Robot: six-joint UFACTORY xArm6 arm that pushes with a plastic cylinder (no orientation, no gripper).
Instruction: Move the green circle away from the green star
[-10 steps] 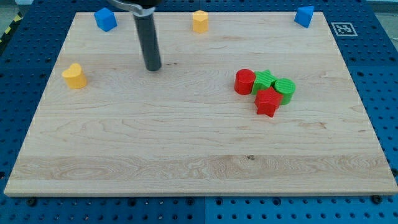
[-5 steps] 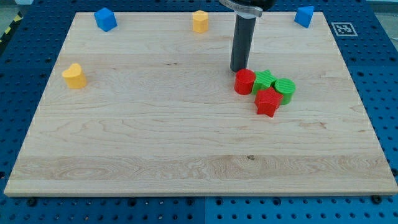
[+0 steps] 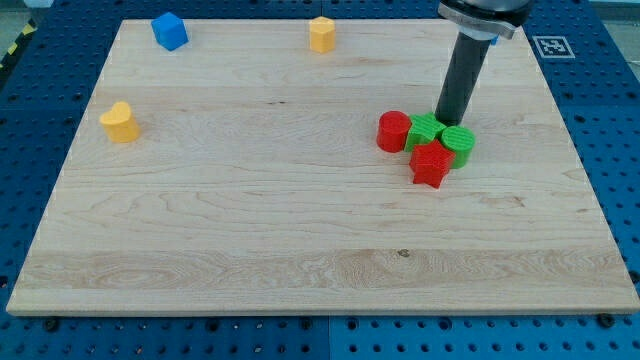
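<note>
The green circle [image 3: 459, 144] sits right of centre on the wooden board [image 3: 300, 220], touching the green star [image 3: 426, 130] on its left. A red star-like block [image 3: 431, 165] touches both from below, and a red cylinder [image 3: 393, 131] sits against the green star's left side. My tip [image 3: 450, 121] stands just above the cluster, between the green star and the green circle, close to or touching them. The dark rod rises from there to the view's top.
A blue block [image 3: 169, 30] lies at the top left, a yellow block [image 3: 321, 33] at the top middle, and a yellow block [image 3: 120, 121] at the left. The rod hides the top right corner.
My tip has moved right across the board, from the upper left past the red cylinder to just above the green blocks. The blocks have not visibly moved. The blue block at top right is now hidden.
</note>
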